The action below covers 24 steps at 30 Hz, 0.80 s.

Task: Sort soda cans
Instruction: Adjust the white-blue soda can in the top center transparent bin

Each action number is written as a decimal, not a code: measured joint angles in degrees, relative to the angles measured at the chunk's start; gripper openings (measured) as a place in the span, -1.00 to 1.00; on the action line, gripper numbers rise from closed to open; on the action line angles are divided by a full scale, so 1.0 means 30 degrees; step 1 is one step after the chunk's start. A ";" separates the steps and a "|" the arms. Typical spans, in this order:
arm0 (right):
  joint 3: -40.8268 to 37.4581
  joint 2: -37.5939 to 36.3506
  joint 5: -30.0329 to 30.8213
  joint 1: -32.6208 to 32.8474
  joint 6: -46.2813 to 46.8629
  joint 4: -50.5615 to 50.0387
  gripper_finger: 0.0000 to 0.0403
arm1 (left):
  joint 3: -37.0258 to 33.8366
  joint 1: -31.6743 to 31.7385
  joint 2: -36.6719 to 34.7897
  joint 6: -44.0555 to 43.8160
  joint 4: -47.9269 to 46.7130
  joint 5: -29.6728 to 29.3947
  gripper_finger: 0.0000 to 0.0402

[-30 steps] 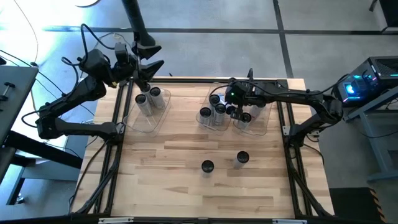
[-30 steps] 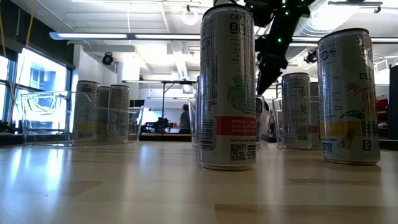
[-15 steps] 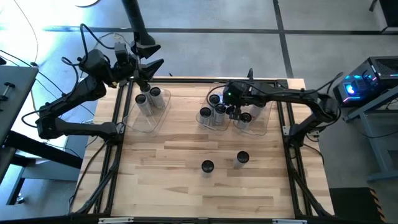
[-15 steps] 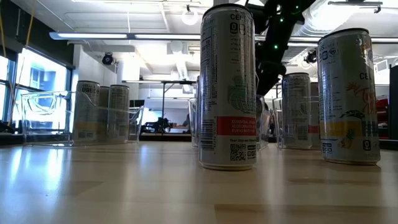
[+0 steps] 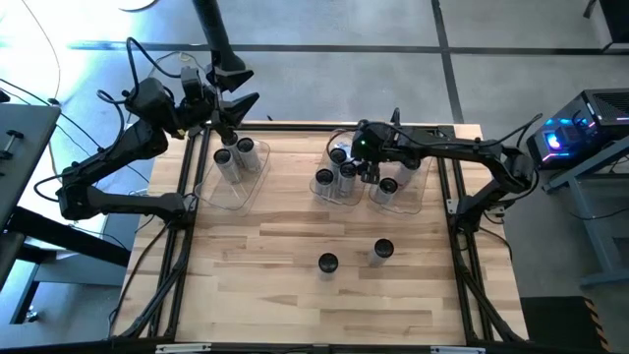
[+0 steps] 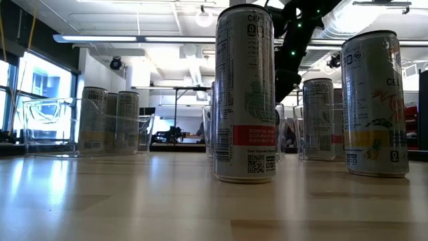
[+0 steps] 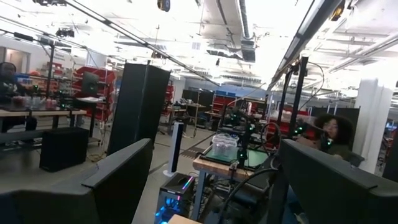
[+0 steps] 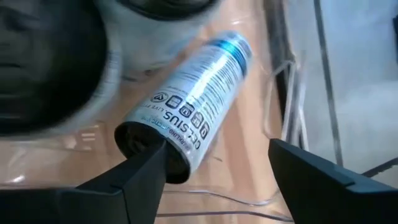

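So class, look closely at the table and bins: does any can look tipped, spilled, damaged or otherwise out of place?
One can lies tipped in a right-hand bin; nothing is spilled. Two cans stand upright on the bare table, outside the bins; the rest are inside. The right gripper hangs open over the right-hand bins, the left gripper waits beyond the table's edge.

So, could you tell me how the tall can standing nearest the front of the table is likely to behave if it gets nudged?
The can is tall and slim on a small base, so a high push would probably tip it. Its round body would likely roll once down. The smooth printed side may slip in a loose grip.
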 joint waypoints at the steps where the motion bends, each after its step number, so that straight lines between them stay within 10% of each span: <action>1: 0.0000 0.0000 0.0076 -0.0122 -0.0149 0.0122 0.33 | 0.0000 0.0000 0.0000 0.0000 0.0059 -0.0033 0.72; 24: 0.0015 0.0255 -0.0536 -0.1957 -0.1906 0.3159 0.25 | 0.0007 -0.0294 0.0734 -0.0329 -0.3634 -0.0577 0.72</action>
